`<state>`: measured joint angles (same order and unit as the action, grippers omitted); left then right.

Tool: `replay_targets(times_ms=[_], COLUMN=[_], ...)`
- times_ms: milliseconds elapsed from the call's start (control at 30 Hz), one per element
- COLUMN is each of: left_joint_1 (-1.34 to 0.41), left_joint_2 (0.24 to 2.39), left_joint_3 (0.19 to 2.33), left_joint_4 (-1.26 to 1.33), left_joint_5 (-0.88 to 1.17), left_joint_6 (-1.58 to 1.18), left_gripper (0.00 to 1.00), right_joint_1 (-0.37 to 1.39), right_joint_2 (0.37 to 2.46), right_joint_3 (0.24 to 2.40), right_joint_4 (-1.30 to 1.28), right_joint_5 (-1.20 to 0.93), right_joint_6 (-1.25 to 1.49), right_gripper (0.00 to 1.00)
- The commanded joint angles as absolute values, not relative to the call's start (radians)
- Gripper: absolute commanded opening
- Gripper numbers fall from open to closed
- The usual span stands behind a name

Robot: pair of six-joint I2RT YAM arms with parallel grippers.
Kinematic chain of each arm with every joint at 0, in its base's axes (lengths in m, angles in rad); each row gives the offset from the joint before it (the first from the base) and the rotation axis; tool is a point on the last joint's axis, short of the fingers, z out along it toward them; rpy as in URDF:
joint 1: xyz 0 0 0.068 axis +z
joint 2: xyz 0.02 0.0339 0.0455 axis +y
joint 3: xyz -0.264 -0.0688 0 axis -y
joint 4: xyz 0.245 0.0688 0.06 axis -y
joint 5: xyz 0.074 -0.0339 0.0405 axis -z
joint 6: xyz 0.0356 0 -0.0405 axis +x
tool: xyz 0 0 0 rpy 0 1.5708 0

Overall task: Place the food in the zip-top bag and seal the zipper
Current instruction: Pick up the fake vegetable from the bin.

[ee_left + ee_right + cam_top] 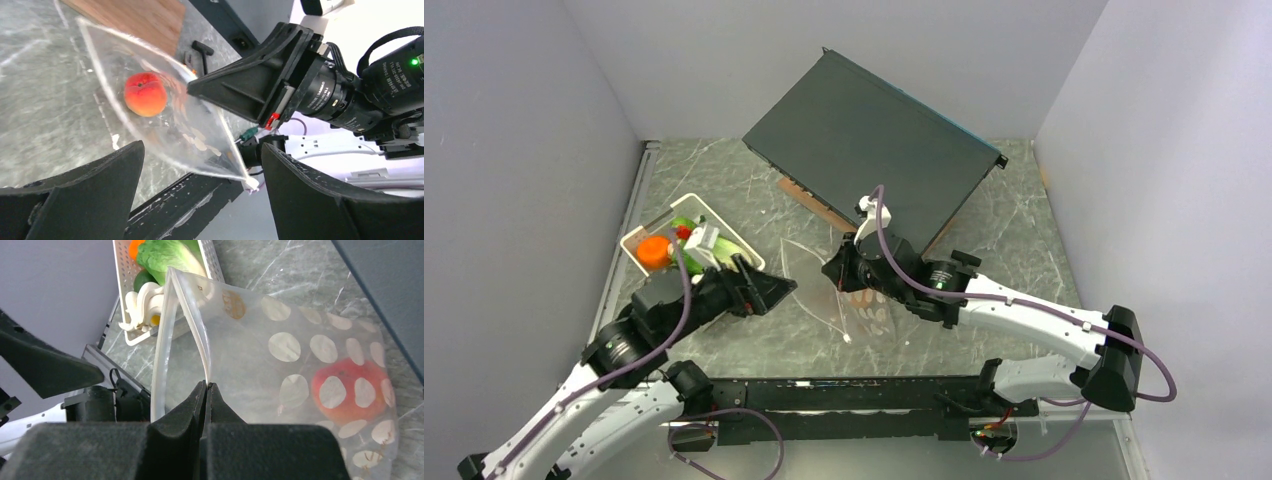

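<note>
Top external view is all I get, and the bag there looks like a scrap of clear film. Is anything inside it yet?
Observer: Yes. The left wrist view shows one round orange-red fruit lying inside the zip-top bag.
Operator: What holds its mouth open?
Observer: In the right wrist view, the right gripper is shut on one lip of the zipper. The other lip bows away from it.
Operator: And the left claw, is it carrying something?
Observer: No. The left gripper has its fingers apart and holds nothing.
</note>
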<state>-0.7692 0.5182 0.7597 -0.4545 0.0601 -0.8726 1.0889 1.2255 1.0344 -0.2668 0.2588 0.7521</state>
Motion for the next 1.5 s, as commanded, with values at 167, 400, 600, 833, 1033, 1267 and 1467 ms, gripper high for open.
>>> replay_targets(times_ms=[167, 400, 600, 833, 1033, 1267, 1467], left_joint_1=[-0.772, -0.765, -0.348, 0.029, 0.085, 0.115, 0.159], left_joint_2=[0.409, 0.613, 0.784, 1.115, 1.366, 1.427, 1.507], left_joint_3=[0.751, 0.972, 1.058, 1.146, 1.199, 1.117, 1.072], left_joint_4=[-0.705, -0.95, -0.84, -0.775, -0.776, -0.692, -0.624], left_joint_5=[-0.168, -0.471, -0.265, -0.043, 0.027, 0.024, 0.082], left_joint_6=[-0.877, -0.743, -0.494, -0.458, -0.573, -0.66, -0.701], left_gripper=[1.0, 1.0, 1.0, 1.0, 1.0, 1.0, 1.0], right_joint_1=[1.076, 1.077, 1.077, 1.076, 1.075, 1.075, 1.075], right_joint_2=[1.18, 1.159, 1.141, 1.123, 1.127, 1.144, 1.163], right_joint_3=[1.031, 1.027, 1.027, 1.027, 1.036, 1.047, 1.055], right_joint_4=[-0.172, -0.194, -0.215, -0.237, -0.251, -0.261, -0.256], right_joint_5=[0.174, 0.142, 0.154, 0.175, 0.183, 0.195, 0.196], right_joint_6=[0.707, 0.64, 0.623, 0.614, 0.611, 0.606, 0.607], right_gripper=[0.0, 0.0, 0.0, 0.0, 0.0, 0.0, 0.0])
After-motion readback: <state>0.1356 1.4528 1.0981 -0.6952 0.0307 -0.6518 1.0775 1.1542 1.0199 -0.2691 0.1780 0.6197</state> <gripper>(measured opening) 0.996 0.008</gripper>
